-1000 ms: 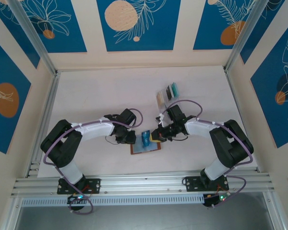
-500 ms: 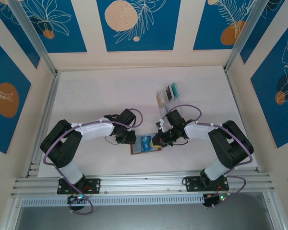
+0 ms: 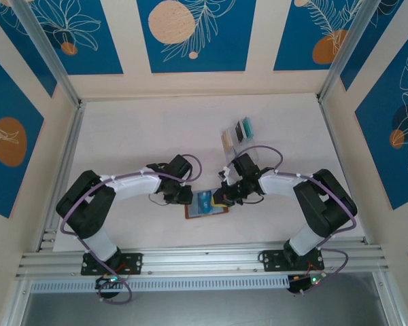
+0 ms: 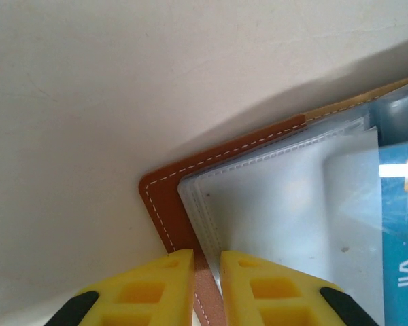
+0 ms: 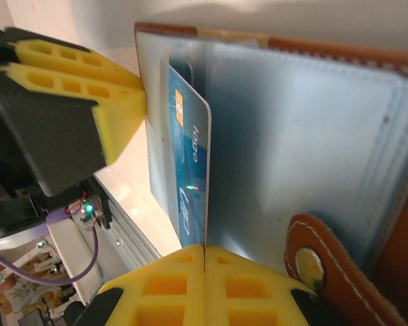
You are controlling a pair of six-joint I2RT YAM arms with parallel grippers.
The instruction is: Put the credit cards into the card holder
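Here, left gripper (image 4: 205, 268) pinches the single card holder (image 4: 164, 204); right gripper (image 5: 204, 255) clamps one teal card (image 5: 189, 170).

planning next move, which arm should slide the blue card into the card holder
Right: the right gripper is shut on the blue card, its edge already at a pocket. The left gripper pinches the card holder near a corner.

Pale worktop (image 3: 136, 136) is enclosed by cream walls (image 3: 190, 83). Blue panels (image 3: 194, 34) with orange circles and white leaf outlines are mounted on them. Aluminium posts (image 3: 47, 51) are set at the back corners, slotted rails (image 3: 204, 261) along the near edge. Even light, soft shadows.
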